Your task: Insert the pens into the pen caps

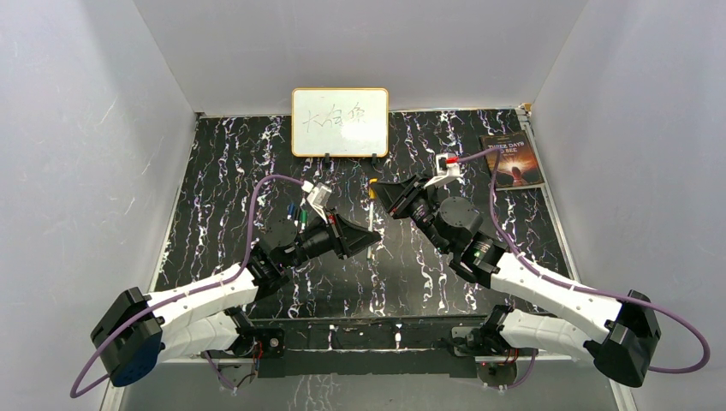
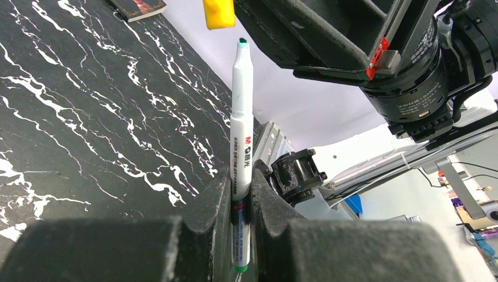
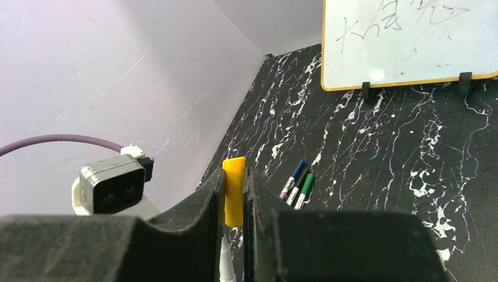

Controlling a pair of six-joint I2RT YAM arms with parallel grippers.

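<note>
My left gripper (image 2: 239,182) is shut on a whitish pen (image 2: 241,117) with a dark green tip, held tip-up. My right gripper (image 3: 236,179) is shut on the yellow cap (image 3: 234,191), its open end facing down at the pen. The pen tip (image 3: 226,252) sits just under the cap, apart from it and slightly off line. In the top view the two grippers meet mid-table, left (image 1: 375,238) below right (image 1: 377,188), with the yellow cap (image 1: 373,183) between them. Three capped pens, blue, black and green (image 3: 298,183), lie side by side on the table (image 1: 296,212).
A whiteboard (image 1: 340,121) stands at the back middle of the black marbled table (image 1: 231,171). A book (image 1: 512,160) lies at the back right. Grey walls enclose the table on three sides. Purple cables run along both arms.
</note>
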